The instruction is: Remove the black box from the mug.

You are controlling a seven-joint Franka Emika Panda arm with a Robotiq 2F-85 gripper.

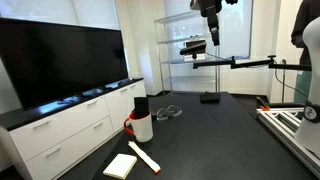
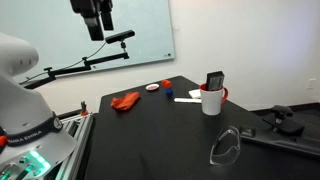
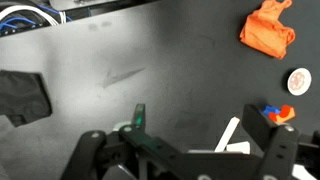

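The white mug (image 1: 143, 127) with a red handle stands on the black table in both exterior views (image 2: 211, 102). The tall matte-black box (image 1: 141, 104) stands upright in it and sticks out above the rim (image 2: 215, 80). My gripper (image 1: 212, 30) hangs high above the table, far from the mug, and holds nothing (image 2: 99, 28). In the wrist view its fingers (image 3: 185, 152) are spread wide open over the dark tabletop. The mug and box do not show clearly there.
A pale-yellow pad (image 1: 120, 165) and a white-red stick (image 1: 144, 157) lie near the mug. An orange cloth (image 2: 125, 100), a small round disc (image 2: 152, 87) and a blue-red piece (image 2: 168, 94) lie farther off. Clear glasses (image 2: 227, 146) lie near the table's front. A TV (image 1: 60, 60) stands beside the table.
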